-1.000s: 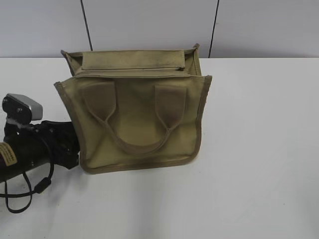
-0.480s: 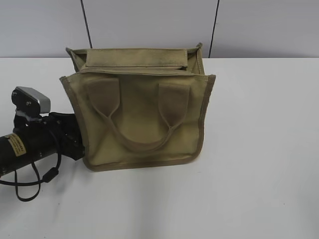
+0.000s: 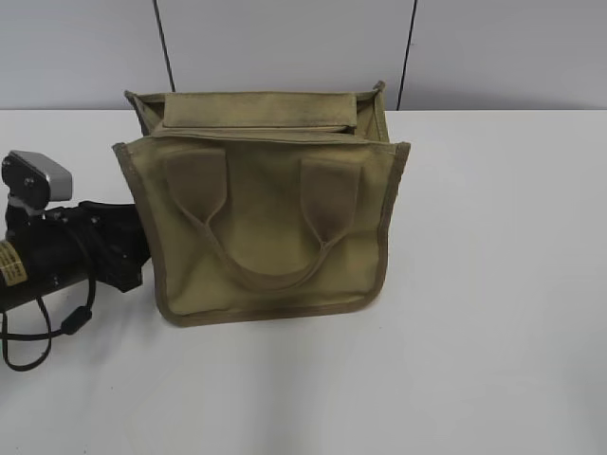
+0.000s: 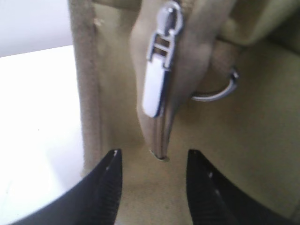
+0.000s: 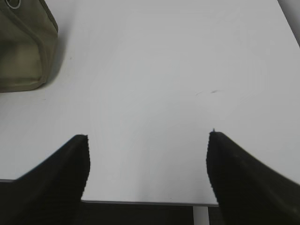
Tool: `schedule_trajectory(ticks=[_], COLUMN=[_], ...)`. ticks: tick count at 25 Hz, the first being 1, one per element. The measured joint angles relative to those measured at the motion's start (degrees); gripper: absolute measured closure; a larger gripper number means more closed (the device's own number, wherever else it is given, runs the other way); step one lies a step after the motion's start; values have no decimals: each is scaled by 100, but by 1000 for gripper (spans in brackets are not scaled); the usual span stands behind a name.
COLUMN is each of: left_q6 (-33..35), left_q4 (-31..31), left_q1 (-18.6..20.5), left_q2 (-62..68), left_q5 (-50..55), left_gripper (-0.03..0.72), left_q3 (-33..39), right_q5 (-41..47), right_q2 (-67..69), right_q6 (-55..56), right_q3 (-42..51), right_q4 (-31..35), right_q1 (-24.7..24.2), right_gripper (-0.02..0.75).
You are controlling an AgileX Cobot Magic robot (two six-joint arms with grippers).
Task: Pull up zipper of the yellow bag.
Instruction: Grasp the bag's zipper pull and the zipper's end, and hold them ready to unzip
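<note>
The yellow bag (image 3: 266, 227) stands upright on the white table, its handles hanging on the front face. My left gripper (image 4: 152, 161) is at the bag's left end, open and empty, its fingertips on either side of the lower end of the zipper (image 4: 164, 136). The shiny silver pull tab (image 4: 159, 79) hangs above the jaws, untouched. In the exterior view the left arm (image 3: 85, 251) reaches the bag's left side and the jaws are hidden there. My right gripper (image 5: 149, 140) is open and empty above the table edge, right of the bag's corner (image 5: 23, 51).
A metal D-ring (image 4: 218, 91) sits on the bag next to the zipper. The white table (image 3: 493, 332) stretches to the right of the bag. A grey wall stands behind. The table's near edge shows under the right gripper.
The left arm first pushed right, shifting the bag slightly right, then drew back a little to the left. The bag has stayed put since.
</note>
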Motion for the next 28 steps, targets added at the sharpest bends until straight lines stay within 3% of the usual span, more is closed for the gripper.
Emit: schedule_trajectory(ticks=[4,9,28], left_q6=[-405,-816,-1032], left_q4=[714,1548,1577], left_q1=[408,481,487], left_q2=[0,0,524], left_q5=[8,2,2], left_gripper=[346,348,454], left_q3=[-279,-692,-1092], right_q5=[0,0,0], right_q2=[0,0,0], right_q6=[0,0,0], right_q3=[0,0,0], right_q4=[0,0,0], right_q1=[0,0,0], right_gripper=[142,142,142])
